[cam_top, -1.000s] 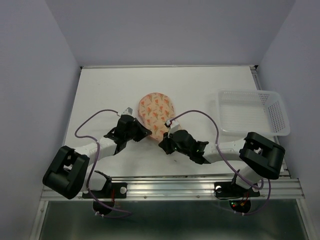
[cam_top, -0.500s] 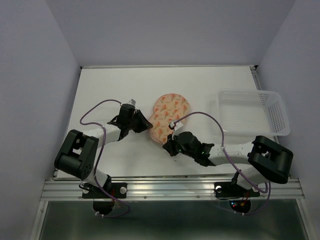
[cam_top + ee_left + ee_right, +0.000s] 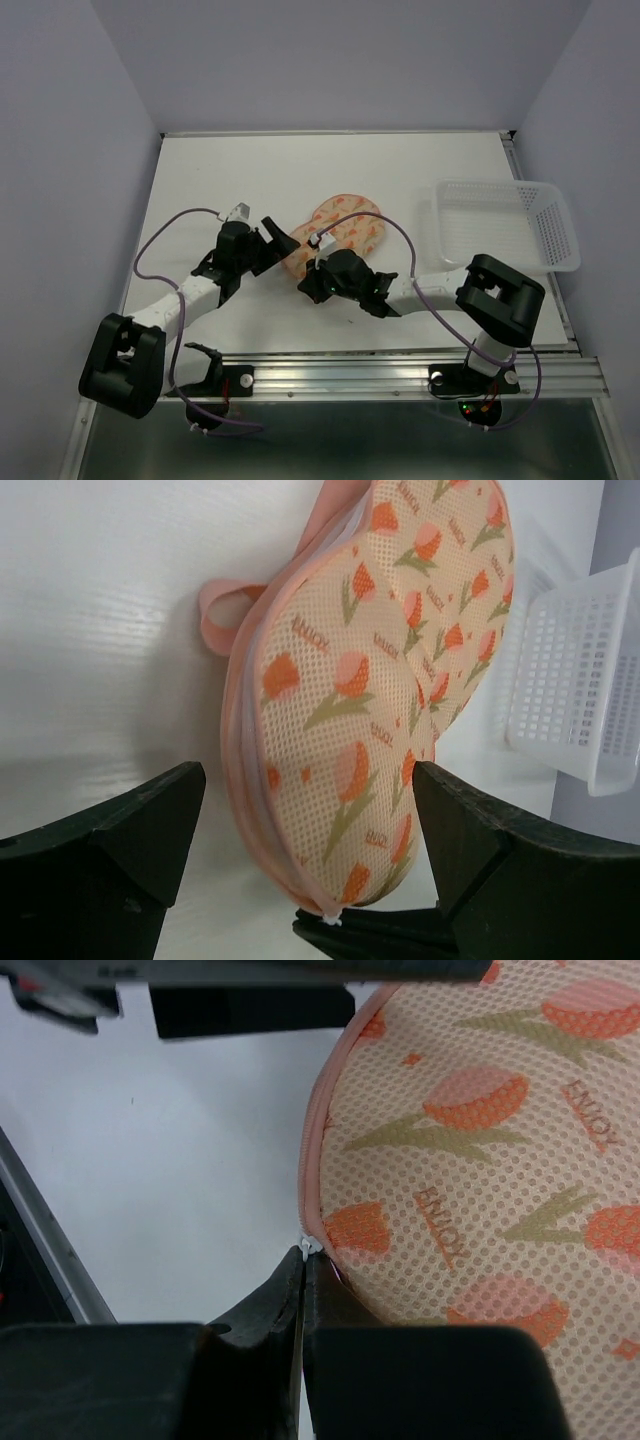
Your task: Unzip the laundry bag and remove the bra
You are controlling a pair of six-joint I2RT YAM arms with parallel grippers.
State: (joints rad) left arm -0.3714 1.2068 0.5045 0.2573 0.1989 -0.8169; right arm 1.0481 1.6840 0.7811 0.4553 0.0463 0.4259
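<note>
**Risk and materials.** The soft, peanut-shaped peach-pink mesh laundry bag (image 3: 342, 222), printed with orange tulips, lies on the smooth white worktop (image 3: 200, 180), just left of the rigid clear plastic mesh basket (image 3: 548, 228). The right jaws, pressed together, pinch the small white zip pull (image 3: 306, 1247) at the bag's end farthest from the basket. The left jaws stand spread either side of that end, gripping nothing. The bra is not visible. With nothing anchoring the domed pouch, your pull may drag the whole bag instead of running the slider, or the tiny tab may slip free.
</note>
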